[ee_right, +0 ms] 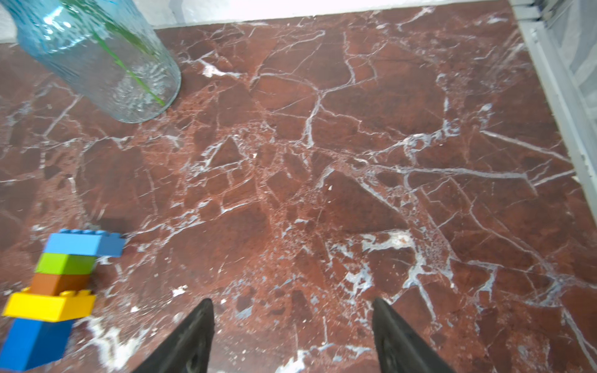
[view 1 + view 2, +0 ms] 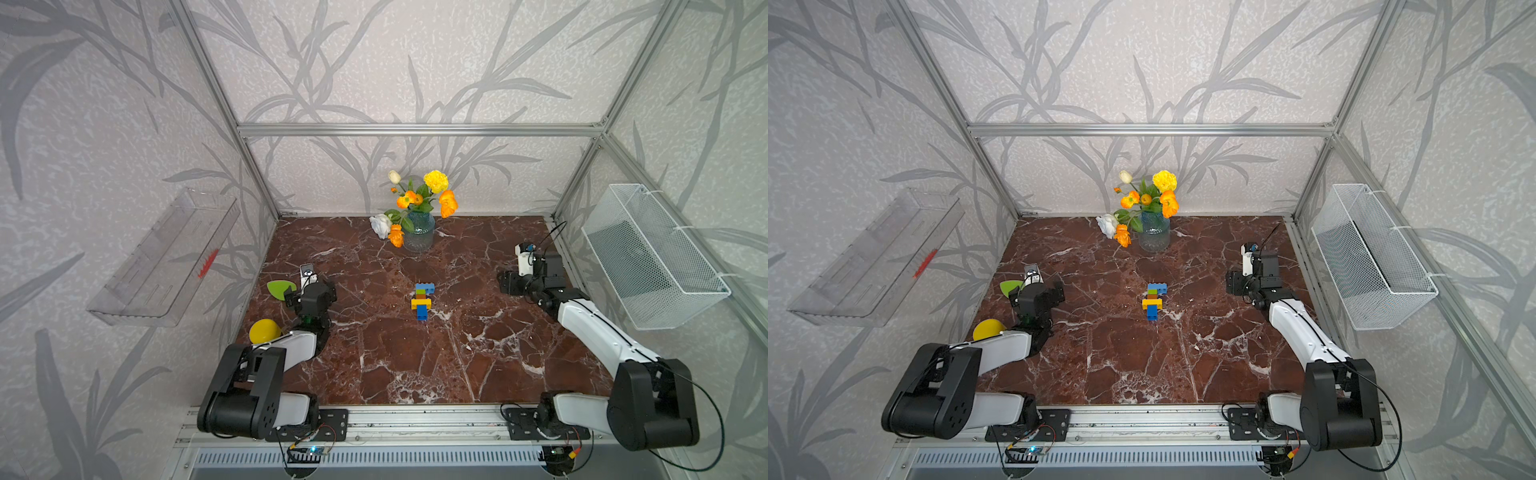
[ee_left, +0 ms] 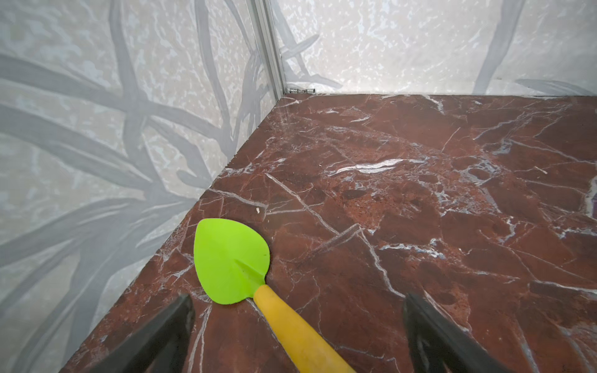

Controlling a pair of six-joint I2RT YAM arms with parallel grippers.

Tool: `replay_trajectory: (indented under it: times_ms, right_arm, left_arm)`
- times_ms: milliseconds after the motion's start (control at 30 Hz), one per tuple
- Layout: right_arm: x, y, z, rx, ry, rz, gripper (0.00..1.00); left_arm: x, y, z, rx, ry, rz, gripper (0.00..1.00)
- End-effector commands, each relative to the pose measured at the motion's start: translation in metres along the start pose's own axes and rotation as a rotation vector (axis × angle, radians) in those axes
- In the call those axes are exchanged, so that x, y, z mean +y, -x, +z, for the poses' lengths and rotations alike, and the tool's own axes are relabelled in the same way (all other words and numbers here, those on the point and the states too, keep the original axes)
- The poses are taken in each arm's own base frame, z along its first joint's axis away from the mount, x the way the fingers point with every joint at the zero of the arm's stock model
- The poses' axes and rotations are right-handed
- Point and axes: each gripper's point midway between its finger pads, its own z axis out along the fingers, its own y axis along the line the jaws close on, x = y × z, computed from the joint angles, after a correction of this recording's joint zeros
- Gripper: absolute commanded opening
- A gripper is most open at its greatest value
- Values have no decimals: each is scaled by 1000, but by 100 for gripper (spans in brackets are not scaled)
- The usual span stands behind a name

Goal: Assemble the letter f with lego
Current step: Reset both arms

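The lego is joined into the letter f (image 2: 423, 301), which lies on the brown marble table near its middle, seen in both top views (image 2: 1154, 300). From the far end it runs blue bar, lime green, orange, yellow bar, blue foot. The right wrist view shows the letter f (image 1: 55, 290) off to one side of my right gripper (image 1: 292, 301), which is open over bare marble. In a top view the right gripper (image 2: 508, 283) is well to the right of the letter. My left gripper (image 3: 297, 296) is open at the table's left edge (image 2: 291, 297), far from the letter.
A green toy shovel (image 3: 231, 261) lies at the left edge, its yellow handle (image 3: 290, 329) lying untouched between the left fingers. A round yellow thing (image 2: 264, 331) sits behind the left arm. A glass vase of flowers (image 2: 419, 237) stands at the back. A wire basket (image 2: 652, 257) and a clear shelf (image 2: 166, 262) hang on the walls.
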Motion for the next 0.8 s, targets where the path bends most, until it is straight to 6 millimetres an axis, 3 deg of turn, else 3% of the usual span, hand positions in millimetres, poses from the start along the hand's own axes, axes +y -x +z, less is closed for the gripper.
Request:
replay_trajectory:
  times_ms: [0, 100, 367, 633, 767]
  right_arm:
    - [-9, 27, -5, -168, -51, -56, 77]
    - [-12, 24, -1, -211, -66, -82, 78]
    - [-16, 6, 24, -238, -71, -113, 78]
    - [-13, -13, 44, -290, -38, -132, 78]
    - [-7, -13, 46, -310, -4, -162, 79]
  left_arm:
    - [-1, 16, 1, -79, -26, -68, 99]
    - [-4, 15, 4, -75, -53, -73, 99]
    - [-43, 3, 9, -63, -255, 22, 99]
    - [-48, -2, 12, -46, -294, 26, 99]
    - [-41, -2, 20, -12, -247, 5, 99]
